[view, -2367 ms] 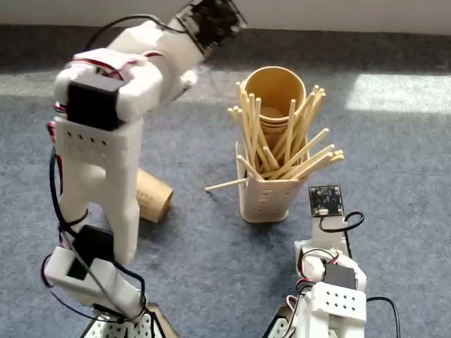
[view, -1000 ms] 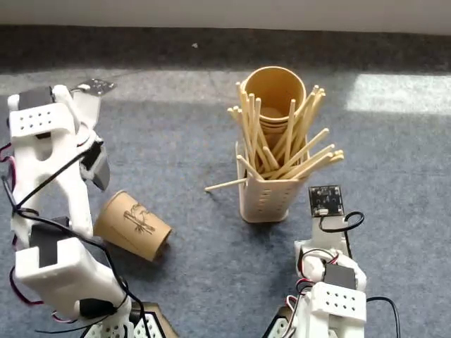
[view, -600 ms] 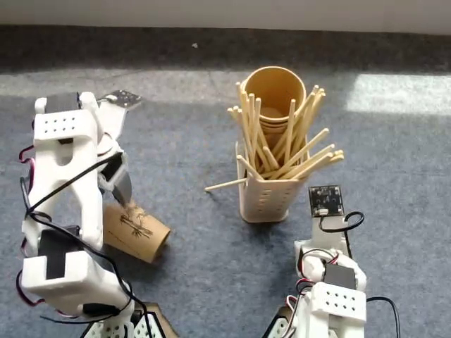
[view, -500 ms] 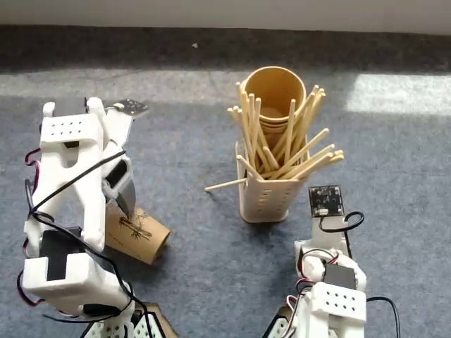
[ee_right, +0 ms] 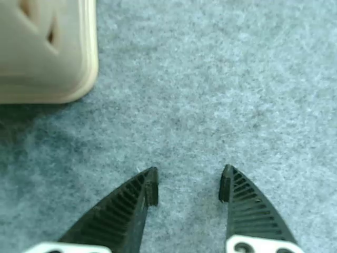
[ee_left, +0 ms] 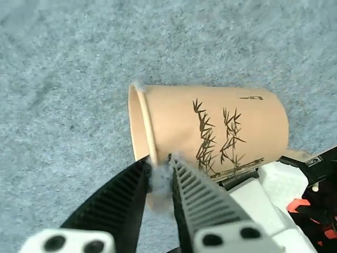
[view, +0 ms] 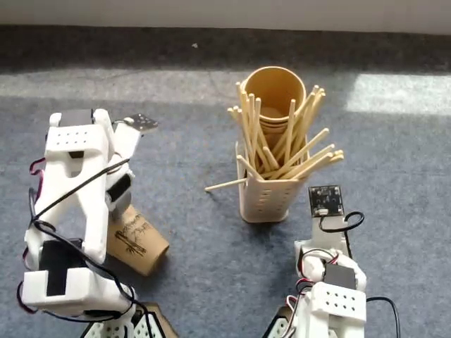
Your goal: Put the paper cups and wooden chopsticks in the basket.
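Table: a grey-blue, carpet-like covering (view: 394, 176) runs under everything, its nap fuzzy and slightly mottled in both wrist views.
Light: a sunlit patch (view: 398, 91) lies on the far right of the covering, and a fainter bright stripe runs across the far left.
Room: a dark band (view: 352, 49) borders the far edge of the covering, with a pale strip (view: 317, 13) beyond it.
Paper cup: one paper cup (ee_left: 221, 132) lies on its side on the table near the left arm's base, well apart from the basket. It has a bamboo drawing on its wall.
Left claw: the left claw (ee_left: 160, 161) is clamped on the rim of the lying cup, which sits pinched between its ribbed fingers.
Basket: the tall cream basket (view: 268, 201) stands upright near the middle of the table, just beyond the right arm (view: 331, 289).
Stacked cups: stacked cups (view: 275, 88) stand inside the basket at its far side, mouth up.
Chopsticks: many wooden chopsticks (view: 296, 151) lean fanned out in the basket, and one chopstick (view: 225, 185) pokes out sideways at the rim.
Right claw: the right claw (ee_right: 187, 187) has its fingers spread apart over bare covering, near a bottom corner of the basket.
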